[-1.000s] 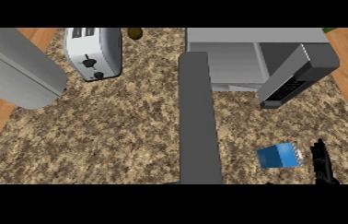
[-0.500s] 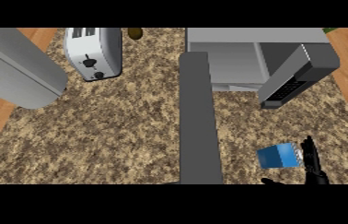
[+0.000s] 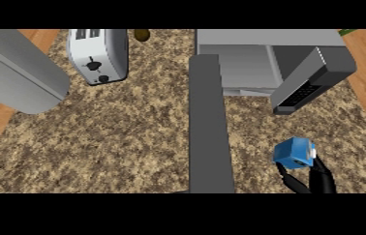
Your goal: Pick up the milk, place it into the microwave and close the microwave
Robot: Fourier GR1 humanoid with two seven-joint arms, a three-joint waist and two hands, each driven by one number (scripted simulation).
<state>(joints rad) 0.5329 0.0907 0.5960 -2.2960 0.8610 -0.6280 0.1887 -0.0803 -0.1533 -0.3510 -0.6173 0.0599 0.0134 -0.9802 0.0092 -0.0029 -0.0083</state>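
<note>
The milk (image 3: 294, 153) is a small blue carton with a white cap, at the lower right of the speckled counter (image 3: 129, 132). My right hand (image 3: 323, 177) comes up from the lower edge. Its thumb (image 3: 289, 180) curls on the carton's left and its fingers on the right, so it is shut on the milk. The carton is tilted. The grey microwave (image 3: 243, 65) stands at the top right. Its door (image 3: 311, 81) stands open, swung out toward the lower edge, the control panel's dark face and keypad showing. My left hand does not show.
The microwave's open door, a long grey bar (image 3: 211, 127), runs from the lower edge up to the microwave's front, left of the milk. A silver toaster (image 3: 97, 55) stands at the top left with a small brown thing (image 3: 142, 34) beside it. A large grey shape (image 3: 28, 74) covers the left edge.
My right hand moved in from the carton's right and curled its thumb and fingers round it. The milk now sits slightly higher in view and tilted.
</note>
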